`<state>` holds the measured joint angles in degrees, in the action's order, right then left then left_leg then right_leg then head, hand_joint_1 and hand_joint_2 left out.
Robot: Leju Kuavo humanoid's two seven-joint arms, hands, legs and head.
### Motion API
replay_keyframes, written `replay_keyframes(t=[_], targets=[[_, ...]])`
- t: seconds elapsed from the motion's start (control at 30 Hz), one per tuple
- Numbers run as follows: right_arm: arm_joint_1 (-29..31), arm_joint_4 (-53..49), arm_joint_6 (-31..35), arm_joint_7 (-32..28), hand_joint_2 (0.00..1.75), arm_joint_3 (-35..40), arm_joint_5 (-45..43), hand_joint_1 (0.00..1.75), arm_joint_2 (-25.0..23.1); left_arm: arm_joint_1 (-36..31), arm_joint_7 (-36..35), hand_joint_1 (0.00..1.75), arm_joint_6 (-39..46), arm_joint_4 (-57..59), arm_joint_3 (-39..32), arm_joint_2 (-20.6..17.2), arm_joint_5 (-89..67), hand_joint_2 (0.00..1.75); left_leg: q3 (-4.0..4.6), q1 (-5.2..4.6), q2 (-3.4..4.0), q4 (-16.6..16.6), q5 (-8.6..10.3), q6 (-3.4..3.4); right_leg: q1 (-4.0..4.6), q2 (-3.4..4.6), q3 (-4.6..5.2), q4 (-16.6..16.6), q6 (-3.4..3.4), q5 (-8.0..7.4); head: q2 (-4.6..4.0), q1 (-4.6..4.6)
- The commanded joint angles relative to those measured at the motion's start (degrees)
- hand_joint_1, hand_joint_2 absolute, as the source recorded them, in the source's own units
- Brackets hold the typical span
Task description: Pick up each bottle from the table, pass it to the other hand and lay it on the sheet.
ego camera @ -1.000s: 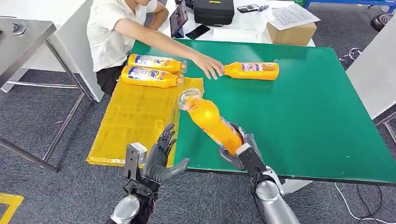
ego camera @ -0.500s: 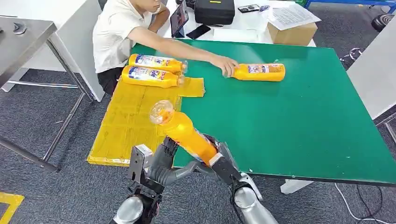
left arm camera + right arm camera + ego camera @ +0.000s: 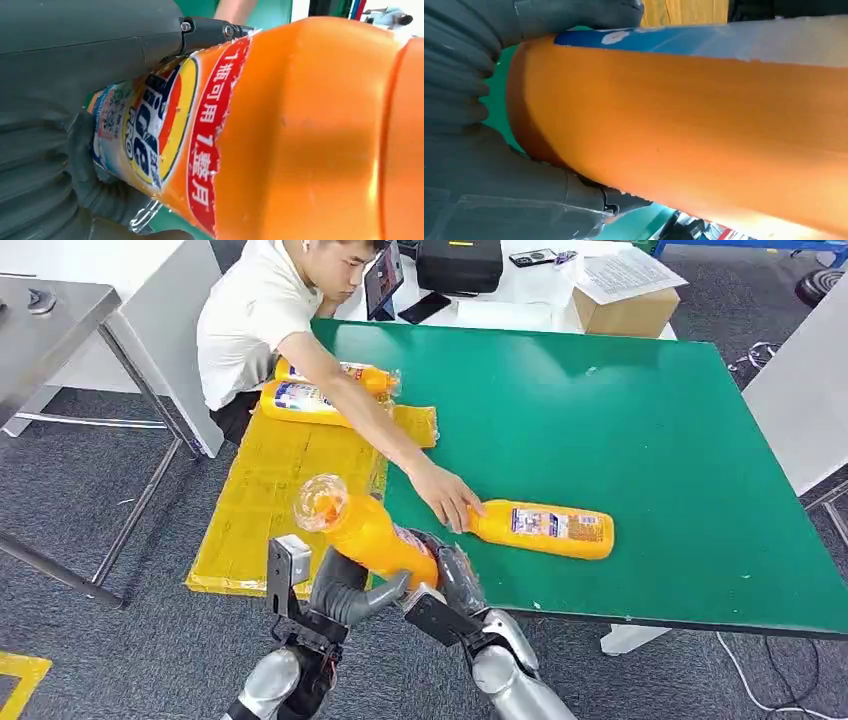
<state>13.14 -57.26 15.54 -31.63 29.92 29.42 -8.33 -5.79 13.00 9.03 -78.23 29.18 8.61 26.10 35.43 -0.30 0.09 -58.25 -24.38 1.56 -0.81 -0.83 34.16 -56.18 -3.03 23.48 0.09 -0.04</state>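
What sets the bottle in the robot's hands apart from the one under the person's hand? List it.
The held bottle is off the table, tilted with its cap up, gripped by the left hand and right hand. The table bottle lies flat on the green table, touched at its neck end by the person's hand. Both are orange with labels.

- A green table (image 3: 640,440) stands on grey carpet (image 3: 90,640).
- A steel table (image 3: 50,315) with slanted legs stands off to the left.
- Beyond the green table, a white desk (image 3: 520,308) carries a black case (image 3: 459,263), a cardboard box (image 3: 625,312) with papers on top, a tablet (image 3: 382,280) and a phone (image 3: 424,307).
- A yellow floor marking (image 3: 18,678) lies in the lower left corner.
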Motion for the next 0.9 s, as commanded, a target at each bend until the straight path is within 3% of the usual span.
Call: replay_keyframes(t=[0.03, 0.23, 0.27, 0.3, 0.33, 0.37, 0.4, 0.43, 0.47, 0.6, 0.9], targets=[[2.59, 5.29, 2.46, -0.75, 1.75, 7.8, 1.76, 1.75, -1.24, -4.77, -1.1, 0.0, -0.19, 2.87, -1.6, 0.88, 6.72, 1.75, -0.08, 0.04, 0.0, 0.0, -0.03, -0.07, 0.03, 0.04, -0.07, 0.01, 0.08, 0.02, 0.0, 0.0], [2.6, 5.42, 2.78, -0.66, 1.75, 9.3, 0.36, 1.73, -1.36, -5.25, -0.83, 0.0, 0.19, 2.08, -1.67, 0.7, 8.32, 1.75, -0.22, 0.08, -0.05, 0.01, -0.08, -0.13, 0.08, 0.01, -0.22, 0.01, 0.14, 0.09, 0.0, 0.0], [2.56, 5.66, 3.1, -0.71, 1.75, 9.67, -0.27, 1.69, -1.32, -5.31, -0.55, 0.0, 0.3, 1.93, -1.57, 0.66, 8.7, 1.75, -0.17, 0.08, -0.03, 0.01, -0.06, -0.11, 0.08, 0.02, -0.16, 0.02, 0.11, 0.06, 0.0, 0.0], [2.6, 5.99, 3.52, -0.72, 1.75, 9.92, -0.28, 1.5, -1.34, -5.31, -0.37, 0.03, 0.34, 1.68, -1.61, 0.79, 8.93, 1.75, -0.13, 0.07, -0.07, 0.0, -0.05, -0.09, 0.07, -0.02, -0.14, 0.02, 0.1, 0.06, 0.0, 0.0], [2.56, 6.51, 3.73, -0.91, 1.75, 10.22, -0.73, 1.36, -1.48, -5.3, -0.02, 0.99, 0.39, 1.17, -1.49, 0.72, 8.9, 1.75, -0.23, 0.1, -0.05, -0.01, -0.1, -0.13, 0.1, 0.01, -0.23, 0.01, 0.13, 0.1, 0.0, -0.02], [2.59, 6.76, 3.85, -1.12, 1.75, 10.5, -0.84, 1.26, -1.58, -5.22, 0.51, 1.75, 0.44, 0.82, -1.53, 0.78, 8.78, 1.75, -0.19, 0.08, -0.04, 0.01, -0.08, -0.11, 0.08, 0.01, -0.19, 0.02, 0.11, 0.08, 0.0, 0.0], [2.59, 7.0, 3.67, -1.27, 1.75, 10.71, -1.19, 0.52, -1.78, -5.22, 0.62, 1.75, 0.54, 0.65, -1.64, 0.87, 8.88, 1.75, -0.21, 0.08, -0.04, 0.0, -0.09, -0.12, 0.08, 0.02, -0.22, 0.02, 0.12, 0.09, 0.0, 0.0], [2.54, 7.14, 3.59, -1.48, 1.75, 10.92, -1.7, 0.07, -2.01, -5.26, 0.75, 1.75, 0.67, 0.52, -1.75, 0.91, 9.07, 1.75, -0.23, 0.09, -0.04, 0.0, -0.1, -0.11, 0.09, 0.02, -0.23, 0.02, 0.12, 0.1, 0.0, 0.0], [2.37, 7.12, 3.62, -1.7, 1.75, 11.1, -2.17, 0.0, -2.21, -5.33, 0.94, 1.75, 0.79, 0.41, -1.87, 0.88, 9.13, 1.75, -0.13, 0.09, -0.04, -0.02, -0.07, -0.09, 0.08, 0.01, -0.15, 0.01, 0.1, 0.07, 0.0, 0.0], [1.64, 6.82, 5.66, -2.53, 1.75, 12.36, -1.21, 0.0, -2.33, -4.86, 1.88, 1.75, 1.44, -0.14, -2.5, 0.55, 9.02, 1.75, -0.1, 0.03, -0.03, 0.03, -0.03, -0.07, 0.03, 0.01, -0.08, 0.02, 0.07, 0.04, 0.0, -0.02], [1.03, 10.48, 1.2, -3.56, 1.75, 8.91, -10.12, 0.0, -3.61, -4.95, 2.61, 1.75, 2.11, -0.13, -5.11, -0.37, 9.91, 1.75, -0.28, 0.05, -0.1, 0.08, -0.07, -0.12, 0.04, -0.04, -0.27, 0.05, 0.13, 0.11, 0.0, 0.0]])
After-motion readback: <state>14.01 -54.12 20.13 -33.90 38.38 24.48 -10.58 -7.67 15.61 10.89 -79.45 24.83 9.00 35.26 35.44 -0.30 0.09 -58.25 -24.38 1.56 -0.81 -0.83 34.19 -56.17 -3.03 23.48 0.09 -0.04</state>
